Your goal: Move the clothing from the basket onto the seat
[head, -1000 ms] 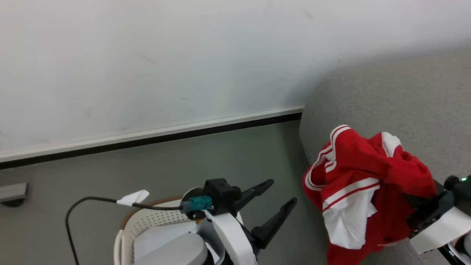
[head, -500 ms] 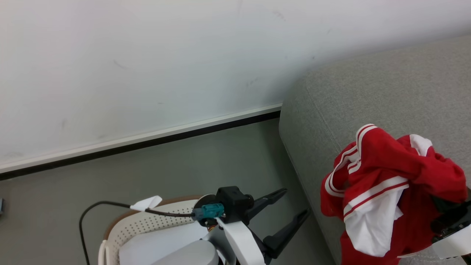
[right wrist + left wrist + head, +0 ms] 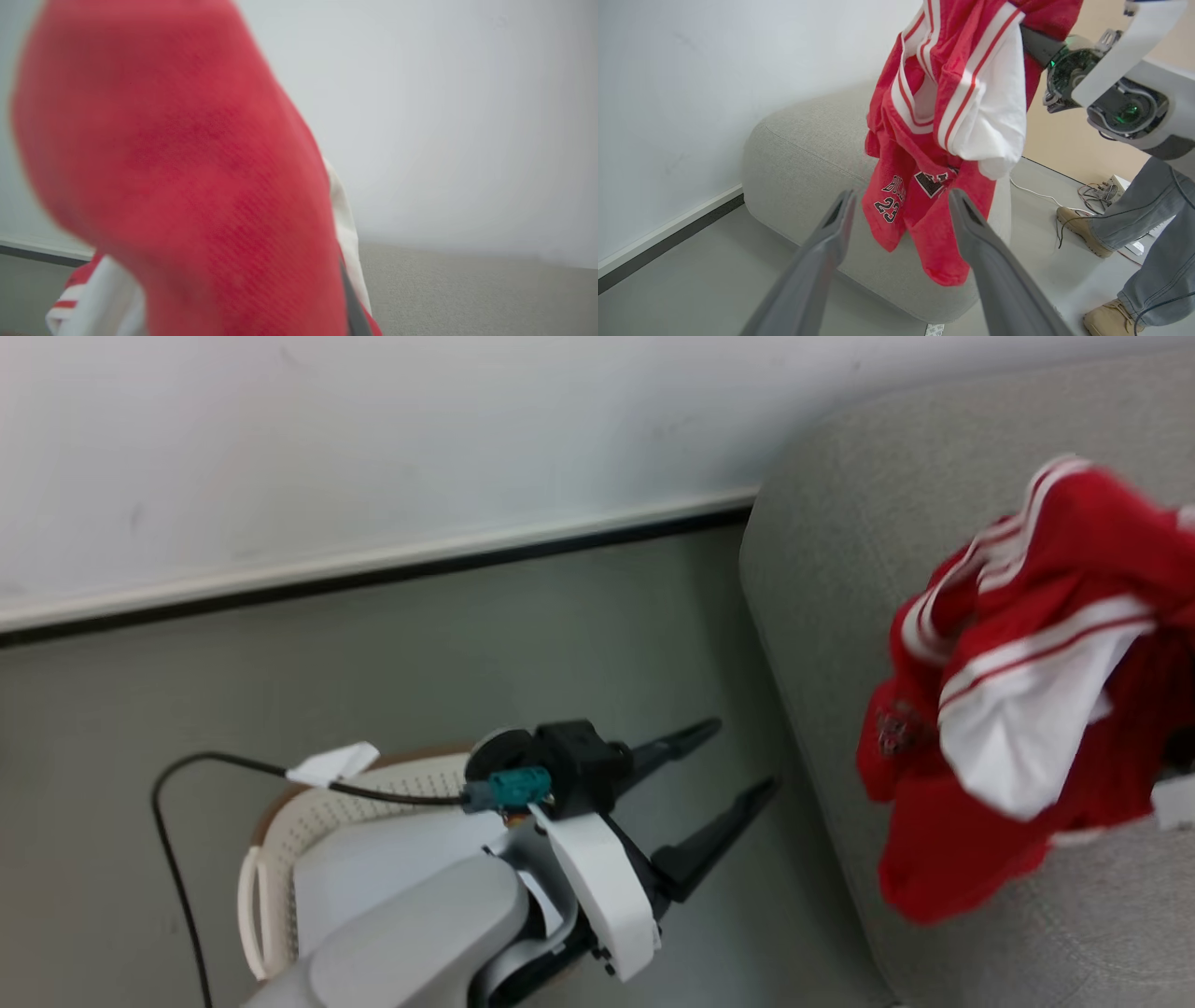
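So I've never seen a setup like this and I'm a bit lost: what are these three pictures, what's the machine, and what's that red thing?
It is a two-armed robot, photographed by three of its own cameras at one moment. One camera sits on its head and looks down; the other two sit on its wrists and look along the fingers.

In the head view the left gripper hangs open and empty above the white basket on the floor. The red thing is clothing, a red and white jersey. It hangs over the grey sofa, gathered at the top next to the right arm; the grip itself is hidden.

The left wrist view shows the jersey dangling, plus a person's legs standing nearby. The right wrist view is mostly blurred red cloth close to the lens.
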{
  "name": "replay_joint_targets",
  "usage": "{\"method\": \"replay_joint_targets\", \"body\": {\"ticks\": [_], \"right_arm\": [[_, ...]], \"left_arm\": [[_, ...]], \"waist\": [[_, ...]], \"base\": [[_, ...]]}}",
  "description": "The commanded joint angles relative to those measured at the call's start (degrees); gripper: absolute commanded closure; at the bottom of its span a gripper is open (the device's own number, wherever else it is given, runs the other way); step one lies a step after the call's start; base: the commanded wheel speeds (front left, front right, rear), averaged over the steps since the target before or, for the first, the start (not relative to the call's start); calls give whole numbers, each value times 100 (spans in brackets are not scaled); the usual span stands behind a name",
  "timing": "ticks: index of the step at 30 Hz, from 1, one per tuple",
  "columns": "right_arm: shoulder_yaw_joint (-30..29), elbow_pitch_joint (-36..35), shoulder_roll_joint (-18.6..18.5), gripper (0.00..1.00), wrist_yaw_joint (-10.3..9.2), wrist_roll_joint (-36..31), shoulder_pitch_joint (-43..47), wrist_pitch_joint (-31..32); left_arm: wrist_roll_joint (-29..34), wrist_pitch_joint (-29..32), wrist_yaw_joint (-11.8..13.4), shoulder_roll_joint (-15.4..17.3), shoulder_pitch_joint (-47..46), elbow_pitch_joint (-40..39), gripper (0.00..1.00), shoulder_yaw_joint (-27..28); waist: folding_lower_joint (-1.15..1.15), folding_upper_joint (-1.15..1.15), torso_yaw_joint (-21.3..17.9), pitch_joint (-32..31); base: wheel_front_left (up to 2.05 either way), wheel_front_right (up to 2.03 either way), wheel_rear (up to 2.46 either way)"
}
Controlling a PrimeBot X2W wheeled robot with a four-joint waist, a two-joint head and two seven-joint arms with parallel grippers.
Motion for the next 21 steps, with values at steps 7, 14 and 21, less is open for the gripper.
{"method": "replay_joint_targets", "body": {"ticks": [7, 14, 21], "right_arm": [[-945, 463, 285, 100, -15, -303, -1437, 310], [-1957, 884, -16, 100, -15, -664, -3010, 732], [-2645, 1284, -798, 100, -15, -938, -4226, 1064]], "left_arm": [[157, 171, 22, 301, -388, -346, 0, 129], [227, 161, 94, 590, -685, -671, 0, 361], [304, 233, 238, 986, -854, -1132, 0, 583]], "waist": [[-1, 0, 352, 1186], [-1, 0, 689, 1897], [-1, 0, 1017, 2602]], "base": [[0, 0, 0], [0, 0, 0], [0, 0, 0]]}}
